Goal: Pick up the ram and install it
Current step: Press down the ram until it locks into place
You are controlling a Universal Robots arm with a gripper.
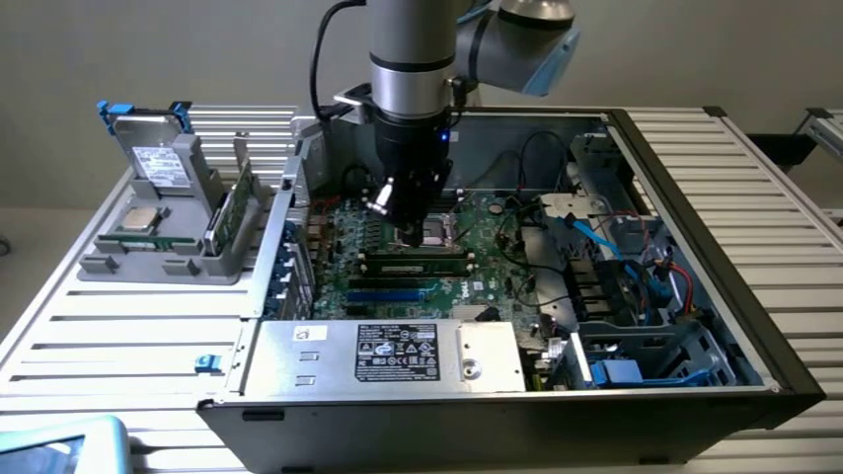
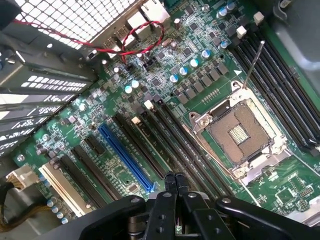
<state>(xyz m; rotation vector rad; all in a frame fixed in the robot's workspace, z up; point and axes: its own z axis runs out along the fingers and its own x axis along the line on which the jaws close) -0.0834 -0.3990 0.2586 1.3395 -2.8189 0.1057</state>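
**Onlooker 1:** Hand (image 2: 175, 181) status: fingertips pressed together, nothing between them. It hangs low inside the open computer case (image 1: 757, 341), over the motherboard's long slots and close to the bare processor socket (image 2: 242, 131).

**Onlooker 2:** And the ram?

**Onlooker 1:** The ram (image 1: 419, 263) lies along one of the black slots, just below the hand in the exterior view, green edge and dark chips showing. It looks lined up with the slot rather than loose on the board.

**Onlooker 2:** So pickup and placement are done?

**Onlooker 1:** My judgement, yes: the stick is off the grey holder (image 1: 158, 265) on the surface (image 1: 118, 336) and in the machine. Whether it is pushed fully home and the end clips have latched, I cannot tell. That remains unconfirmed.
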